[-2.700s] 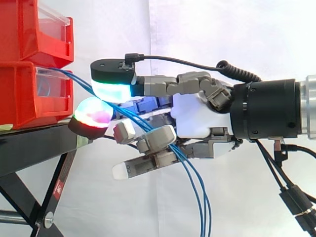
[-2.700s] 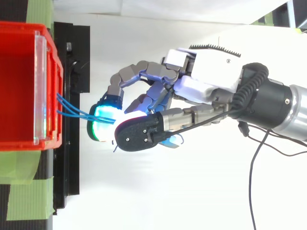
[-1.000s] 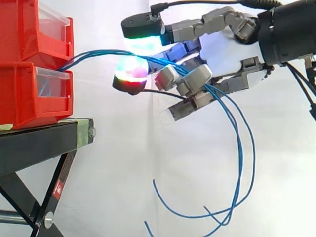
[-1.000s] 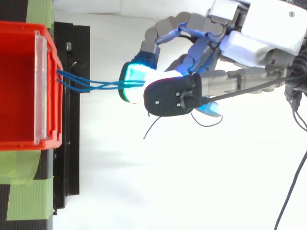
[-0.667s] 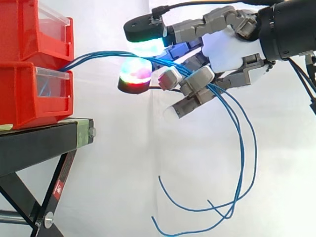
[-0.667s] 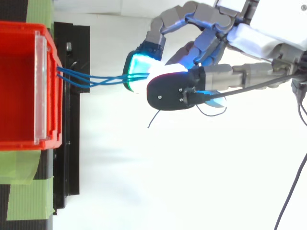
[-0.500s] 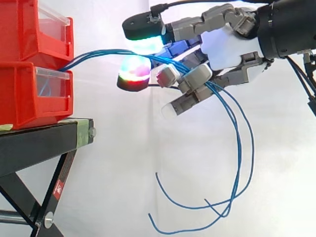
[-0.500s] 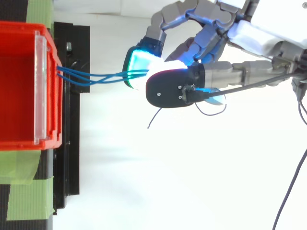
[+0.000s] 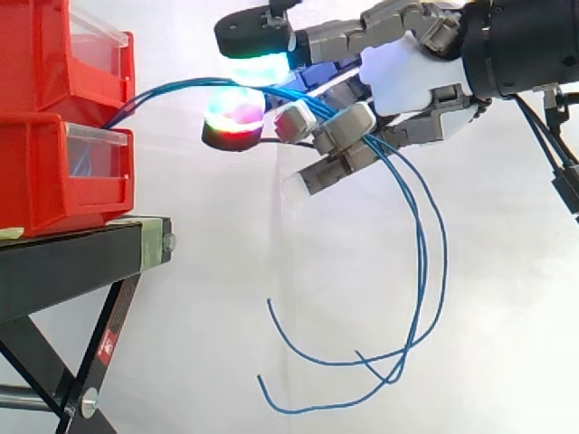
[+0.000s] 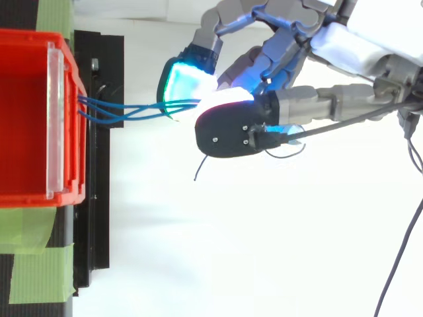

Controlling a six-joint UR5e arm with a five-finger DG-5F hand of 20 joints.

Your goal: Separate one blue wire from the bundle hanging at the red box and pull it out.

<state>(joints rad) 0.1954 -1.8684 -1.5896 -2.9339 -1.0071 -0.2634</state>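
Three thin blue wires [image 9: 172,88] leave the lower red bin [image 9: 54,172] and arch up and to the right into my hand [image 9: 412,77]. The hand is level with the upper red bin [image 9: 54,54], a short way right of it. Its glowing fingertips [image 9: 233,117] are curled and pinch the wires together. Behind the fingers the wires hang in long loops [image 9: 423,271], their loose ends curling free in the air below. From above, the wires [image 10: 125,109] run in gentle curves from the bin's front [image 10: 63,119] to the hand [image 10: 357,49].
The bins sit on a black stand [image 9: 72,262] with slanted legs [image 9: 104,353]. Green tape [image 10: 33,271] marks the stand's surface beside the bin. A white curtain hangs behind, with open air to the right of the stand and under the hand.
The hand has risen and drawn back from the bin with the wires in it. Their loose ends now swing free. In the last half second it shifted slightly up and toward the bin.
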